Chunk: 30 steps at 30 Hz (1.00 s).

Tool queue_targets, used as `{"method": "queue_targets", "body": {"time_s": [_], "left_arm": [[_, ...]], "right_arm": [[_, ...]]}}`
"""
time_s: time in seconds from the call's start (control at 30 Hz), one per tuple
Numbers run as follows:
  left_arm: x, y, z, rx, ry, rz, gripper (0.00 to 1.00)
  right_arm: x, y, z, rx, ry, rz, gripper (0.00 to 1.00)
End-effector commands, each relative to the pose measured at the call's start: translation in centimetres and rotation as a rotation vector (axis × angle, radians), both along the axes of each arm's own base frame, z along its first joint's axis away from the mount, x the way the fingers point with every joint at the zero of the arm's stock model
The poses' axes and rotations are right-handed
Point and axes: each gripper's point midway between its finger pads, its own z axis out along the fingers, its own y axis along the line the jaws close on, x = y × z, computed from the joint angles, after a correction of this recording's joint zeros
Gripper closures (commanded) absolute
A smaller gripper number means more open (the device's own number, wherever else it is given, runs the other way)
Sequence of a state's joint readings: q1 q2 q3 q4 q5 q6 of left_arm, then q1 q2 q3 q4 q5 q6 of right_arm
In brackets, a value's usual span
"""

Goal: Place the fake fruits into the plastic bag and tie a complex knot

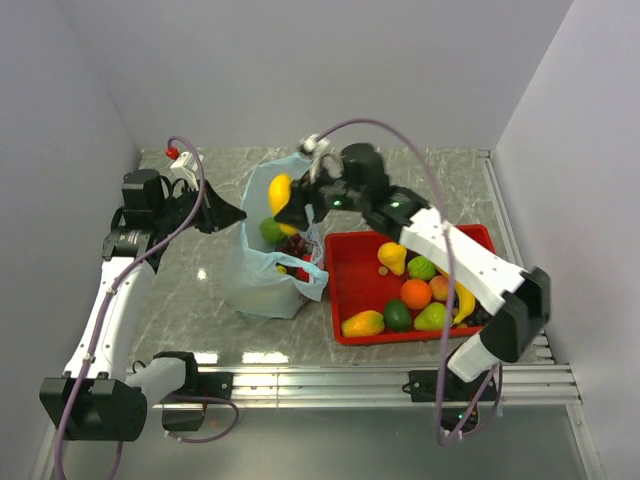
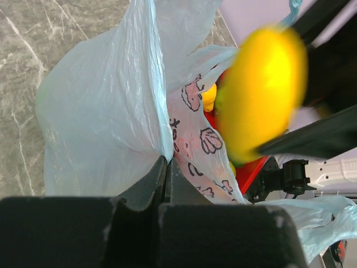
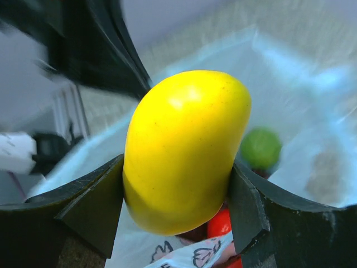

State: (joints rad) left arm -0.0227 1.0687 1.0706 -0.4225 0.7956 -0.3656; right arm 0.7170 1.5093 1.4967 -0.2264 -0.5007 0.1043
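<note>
Right now my right pincer is clamped on a yellow mango, one finger on each flank, so the jaws stand fairly wide around it. In the top view that pincer sits centre-frame, upper half, with the mango over the mouth of the plastic bag. Below the mango, inside the bag, I see a green lime and something red; the top view also shows dark grapes in there.

My left pincer is closed flat on a fold of the bag's film, holding the left wall of the bag up so the mouth gapes. In the top view it is left of the bag.

Step, as I judge it: filling, mid-drop of one fruit. The next move calls for lowering a bit into the mouth, then spreading the right jaws so the mango falls clear of the rim, with the left grip kept firm.

Plenty left: the red tray, right of the bag on the worktop, holds an orange, a pear and more. No knot yet.
</note>
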Motion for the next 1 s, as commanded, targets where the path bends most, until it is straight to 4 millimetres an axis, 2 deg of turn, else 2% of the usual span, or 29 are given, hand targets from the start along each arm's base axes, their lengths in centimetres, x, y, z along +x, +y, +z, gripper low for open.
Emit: {"method": "queue_targets", "body": {"time_s": [0.0,0.07,0.1,0.13,0.23,0.37,0.43,0.47,0.57,0.63,0.7,0.77,0.83,0.87,0.93,0.97], "left_arm": [[0.2,-0.3,1.3,-0.021,-0.048,-0.023,1.0],[0.3,-0.2,1.2,-0.012,-0.044,-0.02,1.0],[0.4,-0.1,1.3,-0.008,-0.048,-0.019,1.0],[0.5,0.0,1.3,-0.004,-0.051,-0.019,1.0],[0.8,0.1,1.3,-0.001,-0.057,-0.017,1.0],[1.6,0.4,1.7,0.005,-0.074,-0.01,1.0],[1.9,0.3,1.8,0.008,-0.081,-0.025,1.0],[2.4,1.0,1.9,0.008,-0.079,-0.008,1.0],[2.8,1.2,1.9,0.014,-0.086,-0.015,1.0],[3.0,1.4,2.0,0.019,-0.093,-0.014,1.0],[3.3,1.5,2.1,0.023,-0.098,-0.012,1.0],[3.4,1.6,2.0,0.02,-0.092,-0.013,1.0],[3.6,1.6,2.0,0.026,-0.094,-0.014,1.0],[3.7,1.7,2.0,0.026,-0.091,-0.011,1.0],[3.8,1.7,2.1,0.03,-0.096,-0.011,1.0],[3.9,1.8,2.1,0.031,-0.097,-0.008,1.0]], "right_arm": [[-0.4,1.9,-1.5,-0.073,-0.049,0.012,0.55],[0.0,2.6,-2.0,-0.091,-0.018,0.015,0.32],[0.1,2.5,-1.2,-0.094,-0.022,0.008,0.17],[0.2,2.3,-0.8,-0.094,-0.029,0.007,0.11],[-0.4,1.3,2.2,-0.066,-0.078,0.014,0.08],[-1.8,-1.1,7.5,-0.006,-0.164,0.053,0.08],[-1.4,-2.7,9.1,0.019,-0.186,0.022,0.09],[-1.5,-3.7,10.7,0.047,-0.221,-0.005,0.12],[1.2,-6.9,11.2,0.053,-0.256,-0.15,0.16],[3.3,-8.7,10.0,0.022,-0.263,-0.217,0.16],[4.5,-8.7,8.3,-0.012,-0.233,-0.213,0.12],[5.5,-8.2,6.1,-0.053,-0.204,-0.184,0.06],[5.1,-7.0,5.3,-0.045,-0.177,-0.106,0.04],[5.4,-6.5,4.4,-0.049,-0.154,-0.089,0.04],[5.3,-5.3,4.3,-0.014,-0.141,-0.05,0.04],[5.9,-4.8,3.4,-0.019,-0.123,-0.049,0.04]]}}
